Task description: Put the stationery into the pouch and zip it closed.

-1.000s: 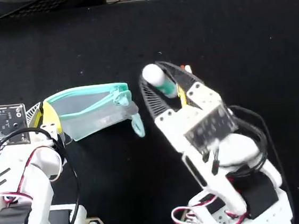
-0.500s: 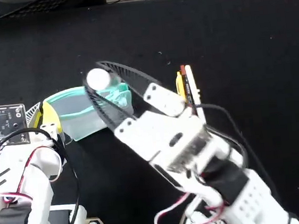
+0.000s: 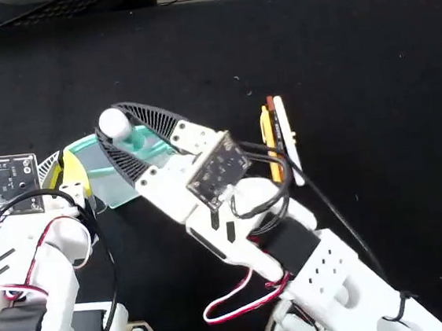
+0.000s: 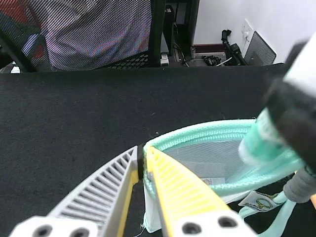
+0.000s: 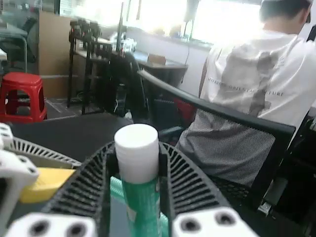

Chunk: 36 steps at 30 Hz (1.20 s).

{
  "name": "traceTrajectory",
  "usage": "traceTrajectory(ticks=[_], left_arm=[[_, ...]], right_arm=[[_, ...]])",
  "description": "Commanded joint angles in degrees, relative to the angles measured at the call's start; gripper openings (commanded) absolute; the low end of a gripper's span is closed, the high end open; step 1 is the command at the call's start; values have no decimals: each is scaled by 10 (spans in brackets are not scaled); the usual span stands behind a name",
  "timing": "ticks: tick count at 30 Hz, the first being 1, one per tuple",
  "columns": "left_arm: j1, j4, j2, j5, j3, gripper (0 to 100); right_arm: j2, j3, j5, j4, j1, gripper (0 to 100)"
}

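One glue stick (image 3: pixel 115 123), judged light, stiff and slick-sided, is gripped near its capped end by the right jaws over the open mouth of the limp pouch (image 3: pixel 108 181) at near left, whose rim the left jaws pinch.

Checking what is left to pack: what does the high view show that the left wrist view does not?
High view, not left wrist: yellow, red and white pens on the black table. Left wrist, not high: most of a mesh-backed chair behind the table. Both: the mint-green pouch and the white-capped green glue stick over it in the right gripper.
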Motion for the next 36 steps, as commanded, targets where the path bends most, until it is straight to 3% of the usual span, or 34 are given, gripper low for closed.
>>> traceTrajectory(ticks=[1,9,11,16,25,28,31,33,36], left_arm=[[5,6,18,5,104,33],[5,6,18,5,103,33],[5,6,18,5,103,33],[5,6,18,5,103,33],[5,-17,18,5,121,33],[5,-14,18,5,119,33],[5,-14,18,5,118,33],[5,-14,18,4,118,33],[5,-13,18,4,118,33]], right_arm=[[3,29,-4,-18,14,12],[2,105,-4,-11,76,16],[2,99,-4,21,76,64],[2,-21,-7,210,57,283],[-2,-299,-4,405,69,262],[-1,-365,-4,447,156,261],[4,-367,-4,478,292,216],[15,-313,-7,485,365,126],[65,-186,-4,456,415,39]])
